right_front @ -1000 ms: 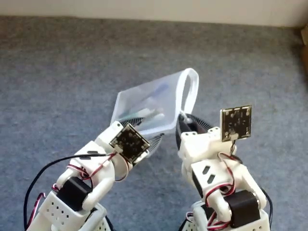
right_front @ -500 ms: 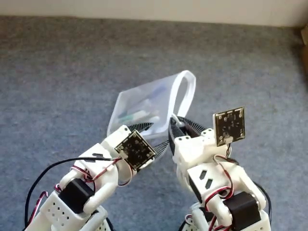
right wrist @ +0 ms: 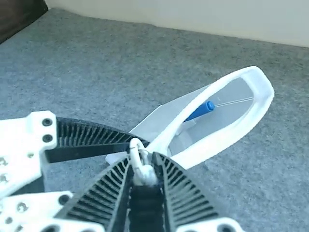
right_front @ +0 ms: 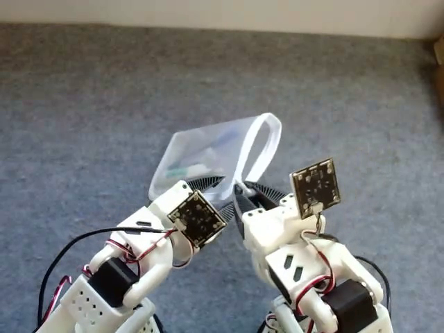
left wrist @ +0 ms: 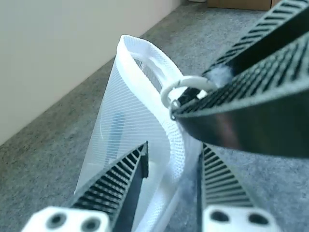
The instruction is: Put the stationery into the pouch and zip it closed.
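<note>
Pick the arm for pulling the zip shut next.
Right. The right gripper is shut on the zip pull ring, so it can likely drag. The left gripper sits open around the pouch edge, better for bracing.

1. Near edge of the pouch (right_front: 201, 149) hidden in the high view behind the left camera board (right_front: 199, 218) and both hands.
2. Through the mesh, pale long shapes, too blurred to name. Of the blue pen (right wrist: 199, 110), one end clear, the rest veiled by the pouch wall.
3. Ring pull (left wrist: 186, 87) partly out of sight, pinched between the pressed-together fingers of the right hand (right wrist: 143, 162).
4. Left hand (left wrist: 174, 150) cut off by the edge of its own wrist view; right hand there blurred and cropped too.
</note>
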{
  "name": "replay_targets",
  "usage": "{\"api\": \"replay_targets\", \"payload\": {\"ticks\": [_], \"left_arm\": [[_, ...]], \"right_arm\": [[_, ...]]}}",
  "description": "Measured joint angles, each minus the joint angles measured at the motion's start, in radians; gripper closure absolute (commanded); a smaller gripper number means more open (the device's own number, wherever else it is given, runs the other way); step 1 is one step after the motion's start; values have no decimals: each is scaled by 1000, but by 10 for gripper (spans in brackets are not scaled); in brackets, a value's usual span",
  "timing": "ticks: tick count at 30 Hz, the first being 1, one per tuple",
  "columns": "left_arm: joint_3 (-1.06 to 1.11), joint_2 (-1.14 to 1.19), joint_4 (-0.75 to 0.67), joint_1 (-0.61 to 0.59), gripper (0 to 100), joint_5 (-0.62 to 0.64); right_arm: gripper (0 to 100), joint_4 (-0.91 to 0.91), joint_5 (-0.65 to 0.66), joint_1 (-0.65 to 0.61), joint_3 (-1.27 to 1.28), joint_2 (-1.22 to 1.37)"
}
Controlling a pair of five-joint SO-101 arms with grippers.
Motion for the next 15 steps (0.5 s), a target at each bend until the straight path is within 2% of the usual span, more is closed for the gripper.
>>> {"api": "replay_targets", "payload": {"ticks": [4, 8, 13, 15], "left_arm": [[52, -11, -74, 0, 871, 0], [60, -8, -94, 0, 996, 0], [60, -2, -95, 2, 995, -2], [60, -2, -95, 2, 995, -2]], "right_arm": [[993, 15, 0, -11, 0, 0], [993, 15, 0, -18, 0, 0], [993, 14, 0, -23, 0, 0], [993, -6, 0, 11, 0, 0]]}}
